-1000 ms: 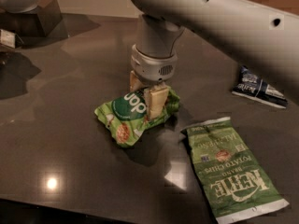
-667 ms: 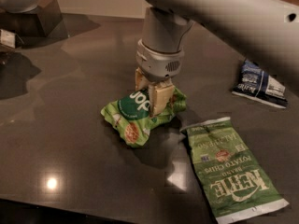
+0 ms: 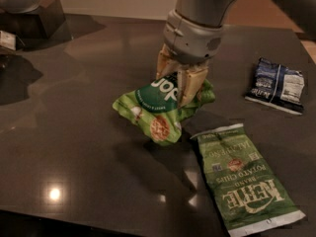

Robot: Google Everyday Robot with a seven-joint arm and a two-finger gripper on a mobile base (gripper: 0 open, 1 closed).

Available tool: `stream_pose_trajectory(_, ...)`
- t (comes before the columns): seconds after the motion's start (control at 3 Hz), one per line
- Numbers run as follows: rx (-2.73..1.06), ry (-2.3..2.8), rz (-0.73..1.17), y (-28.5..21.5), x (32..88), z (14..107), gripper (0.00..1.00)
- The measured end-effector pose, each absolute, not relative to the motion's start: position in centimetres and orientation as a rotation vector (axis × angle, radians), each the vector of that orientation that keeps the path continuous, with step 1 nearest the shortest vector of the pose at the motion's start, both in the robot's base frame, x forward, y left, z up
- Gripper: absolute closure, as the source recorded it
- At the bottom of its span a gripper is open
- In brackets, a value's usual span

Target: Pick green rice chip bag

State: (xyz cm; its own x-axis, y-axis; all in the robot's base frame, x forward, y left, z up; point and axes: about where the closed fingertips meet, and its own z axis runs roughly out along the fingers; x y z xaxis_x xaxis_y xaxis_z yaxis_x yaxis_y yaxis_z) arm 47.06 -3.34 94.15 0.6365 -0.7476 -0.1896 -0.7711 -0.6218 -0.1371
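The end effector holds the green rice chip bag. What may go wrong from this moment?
1. The end effector grips the green rice chip bag only at its upper right part; most of it hangs to the left, so it may slip or tear.
2. The Kettle chips bag lies close at the lower right; the hanging bag may brush it if the arm moves that way.

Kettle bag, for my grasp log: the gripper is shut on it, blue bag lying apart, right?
No. In the camera view the gripper is shut on the rice chip bag; the Kettle bag lies untouched. The blue bag does lie apart.
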Motion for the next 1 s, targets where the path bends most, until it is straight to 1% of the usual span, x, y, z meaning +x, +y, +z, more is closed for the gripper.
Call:
stream_pose_trajectory(0.33, -2.627, 1.136, 0.130, -4.2, 47.6, 97.3, 1.00)
stream_pose_trajectory(0.67, -2.556, 1.016, 0.046, -3.8, 50.0, 100.8, 1.00)
stream_pose_trajectory(1.0, -2.532, 1.009, 0.025, -3.2, 50.6, 101.0, 1.00)
